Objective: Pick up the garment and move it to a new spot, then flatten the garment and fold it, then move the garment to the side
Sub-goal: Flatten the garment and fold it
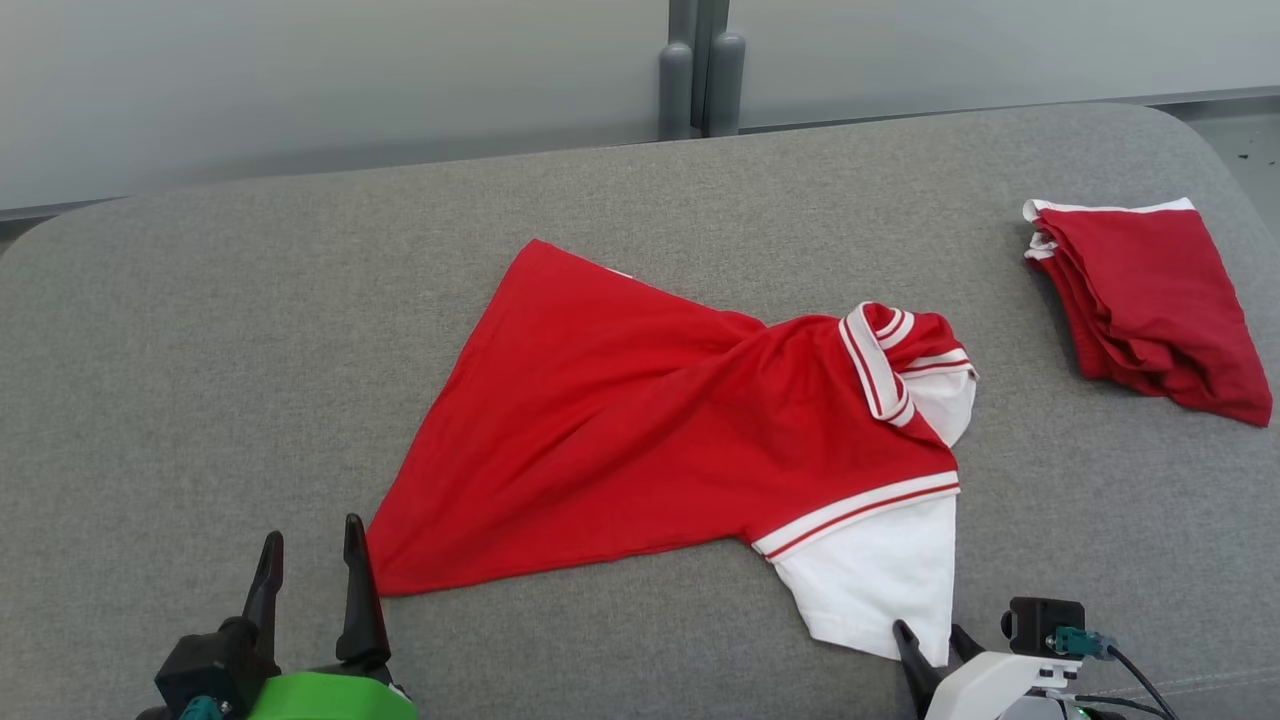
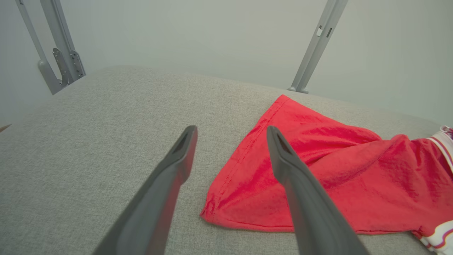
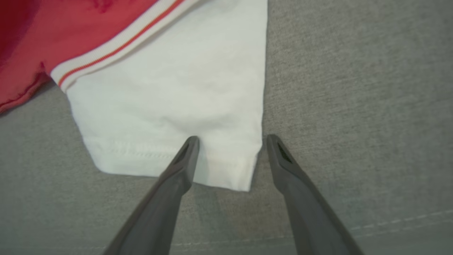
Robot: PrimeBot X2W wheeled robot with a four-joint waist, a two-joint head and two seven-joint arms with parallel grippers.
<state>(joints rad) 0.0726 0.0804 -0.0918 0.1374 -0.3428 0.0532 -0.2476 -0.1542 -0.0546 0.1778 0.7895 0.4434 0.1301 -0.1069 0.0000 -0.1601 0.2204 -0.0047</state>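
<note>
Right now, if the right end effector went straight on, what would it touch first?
Probably the white fabric sleeve of the red polo shirt: its hem lies just ahead of the right end effector.

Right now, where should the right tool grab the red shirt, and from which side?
Take the white sleeve at its hem corner, coming from the near edge. It lies flat and juts toward the right tool, whose open fingers bracket that corner.

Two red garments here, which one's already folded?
The darker red one at the far right, stacked in layers. The brighter shirt at centre lies spread out and twisted, white sleeve showing.
</note>
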